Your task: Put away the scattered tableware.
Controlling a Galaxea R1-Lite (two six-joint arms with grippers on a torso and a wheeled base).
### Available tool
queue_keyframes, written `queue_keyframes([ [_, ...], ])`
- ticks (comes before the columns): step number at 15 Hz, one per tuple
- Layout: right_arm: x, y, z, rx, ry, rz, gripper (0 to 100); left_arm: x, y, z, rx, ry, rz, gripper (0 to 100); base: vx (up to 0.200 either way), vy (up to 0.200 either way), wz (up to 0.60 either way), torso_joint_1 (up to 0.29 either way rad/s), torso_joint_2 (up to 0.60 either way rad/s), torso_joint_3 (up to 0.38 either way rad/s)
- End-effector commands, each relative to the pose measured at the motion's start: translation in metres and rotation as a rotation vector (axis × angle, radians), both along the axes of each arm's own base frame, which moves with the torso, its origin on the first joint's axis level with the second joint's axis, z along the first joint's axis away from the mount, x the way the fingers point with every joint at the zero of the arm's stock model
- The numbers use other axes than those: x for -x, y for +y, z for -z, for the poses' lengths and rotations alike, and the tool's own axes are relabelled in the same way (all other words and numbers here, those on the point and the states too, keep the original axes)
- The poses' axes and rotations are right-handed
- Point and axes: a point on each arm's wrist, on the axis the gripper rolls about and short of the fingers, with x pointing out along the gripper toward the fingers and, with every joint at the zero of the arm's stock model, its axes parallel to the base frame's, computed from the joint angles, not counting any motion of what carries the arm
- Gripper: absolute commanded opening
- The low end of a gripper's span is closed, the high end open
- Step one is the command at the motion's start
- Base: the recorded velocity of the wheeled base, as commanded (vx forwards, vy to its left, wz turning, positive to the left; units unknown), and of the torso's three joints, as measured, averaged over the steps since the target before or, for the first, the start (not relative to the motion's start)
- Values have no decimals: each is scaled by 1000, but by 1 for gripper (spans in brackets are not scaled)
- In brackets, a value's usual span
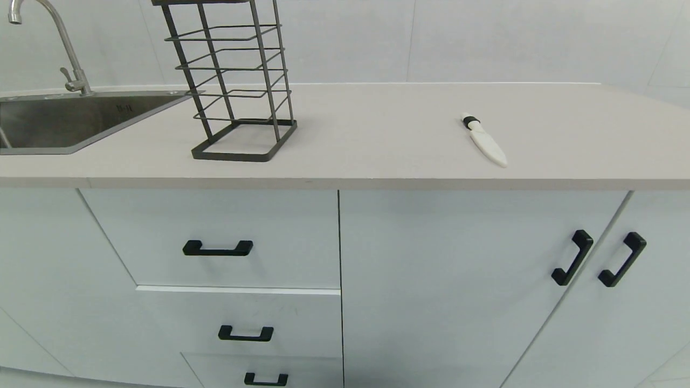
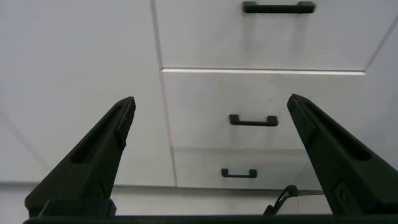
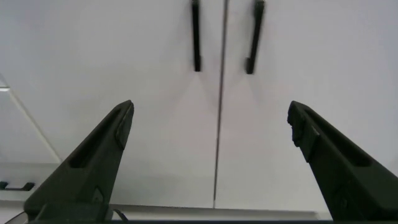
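Tableware on show is a single white knife [image 1: 484,139] with a black band near its far end. It lies flat on the counter [image 1: 377,140], well above and apart from both sets of jaws.

The left jaws stand wide open with nothing between them, low down in front of a stack of drawers. Framed in their gap is the middle drawer handle [image 2: 253,120], with a lower handle [image 2: 239,173] beneath it and a top handle [image 2: 278,7] above. The right jaws are spread just as wide and hold nothing. Ahead of them is a pair of cupboard doors, the seam running up between two black door handles [image 3: 196,34].

The knife is up on the right jaws' side, near the counter's front edge, its tip angled toward that edge. Over on the left jaws' side a dark wire rack [image 1: 229,157] stands upright on the counter above the drawers. Beyond it, a steel sink [image 1: 81,116] is set into the counter, with a curved tap [image 1: 54,37] behind.
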Motion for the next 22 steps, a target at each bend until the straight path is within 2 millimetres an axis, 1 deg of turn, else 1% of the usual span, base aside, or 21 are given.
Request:
queue_keyframes([
  [1,0,0,0,0,1,1,100,0,0,0,0,1,0,100,0,0,0,0,0,0],
  [2,0,0,0,0,1,-1,100,0,0,0,2,1,-2,100,0,0,0,0,0,0],
  [5,0,0,0,0,1,-1,100,0,0,0,-1,1,0,100,200,0,0,2,-2,7],
  [11,0,0,0,6,1,-1,100,0,0,0,0,1,-2,100,0,0,0,5,-8,-4],
  [15,0,0,0,6,1,-3,100,0,0,0,0,1,-2,100,0,0,0,200,-93,-84],
  [17,0,0,0,6,1,-3,100,0,0,0,0,1,-2,100,0,0,0,254,-334,-215],
  [22,0,0,0,8,1,-3,100,0,0,0,-1,1,-2,100,0,0,0,222,-622,-215],
])
